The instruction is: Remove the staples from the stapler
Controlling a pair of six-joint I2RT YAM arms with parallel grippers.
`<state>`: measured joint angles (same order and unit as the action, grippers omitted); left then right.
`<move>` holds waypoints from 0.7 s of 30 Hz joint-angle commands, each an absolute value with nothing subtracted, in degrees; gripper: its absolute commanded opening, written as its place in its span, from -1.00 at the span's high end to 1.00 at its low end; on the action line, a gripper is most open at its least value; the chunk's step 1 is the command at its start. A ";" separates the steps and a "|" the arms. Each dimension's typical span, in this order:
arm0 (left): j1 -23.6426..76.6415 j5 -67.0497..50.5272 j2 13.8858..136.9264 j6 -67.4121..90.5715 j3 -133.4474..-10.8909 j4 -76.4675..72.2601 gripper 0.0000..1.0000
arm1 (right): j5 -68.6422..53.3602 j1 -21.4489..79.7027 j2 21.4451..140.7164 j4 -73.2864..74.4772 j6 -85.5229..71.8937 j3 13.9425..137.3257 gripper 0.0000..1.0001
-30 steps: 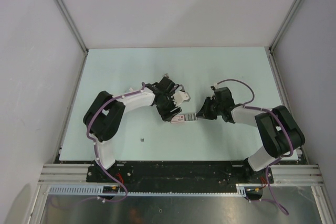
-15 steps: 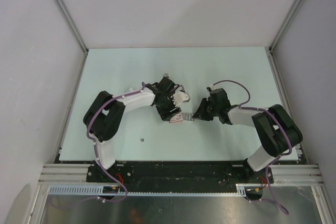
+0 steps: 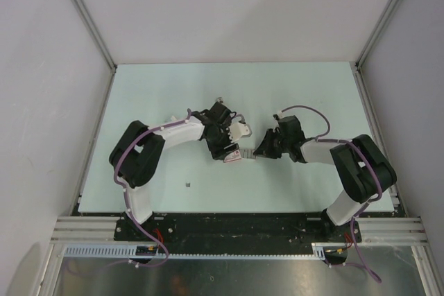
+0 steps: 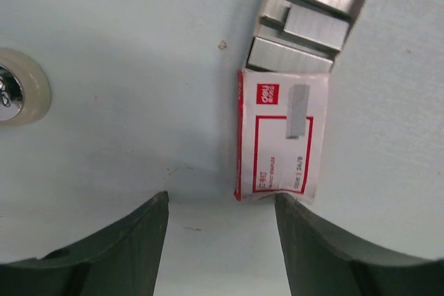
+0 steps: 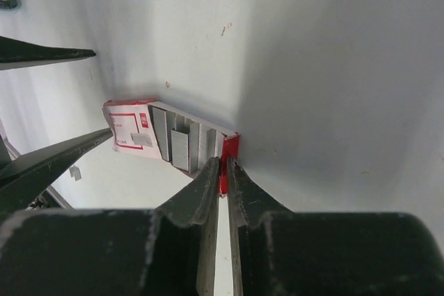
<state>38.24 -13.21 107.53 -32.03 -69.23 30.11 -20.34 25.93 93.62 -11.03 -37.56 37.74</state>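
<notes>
A small white-and-red staple box [image 4: 281,136] lay flat on the counter [image 4: 104,25]. Its inner tray [image 5: 205,145] was slid partway out of the end facing the right claw [image 5: 222,166]. Grey staple strips [image 4: 316,27] sat side by side in the exposed tray, one shorter than the others. What remained inside the sleeve could not be seen.

The right claw was squeezed almost closed, its two fingertips pinching the red end flap of the tray, with a sliver of red showing between them. The left claw [image 4: 220,206] stood wide open at the opposite, printed end of the box and had hold of nothing. That end of the sleeve lay just ahead of its right finger [image 4: 312,240], while bare counter lay ahead of the other finger. Whether a finger touched the cardboard could not be told.

The stapler [image 3: 240,128] lay on the counter and was in neither claw. In the top view it sat just beyond the left claw, on the far side of the box and apart from it. The left wrist view caught only its rounded pale end with a shiny metal part, off to the left of the open fingers. It was well apart from the right claw's tips.
</notes>
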 commanded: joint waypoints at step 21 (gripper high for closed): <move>35.79 -18.70 96.09 -37.53 -66.46 29.53 -0.97 | -21.16 23.89 90.40 3.50 -25.20 51.28 0.44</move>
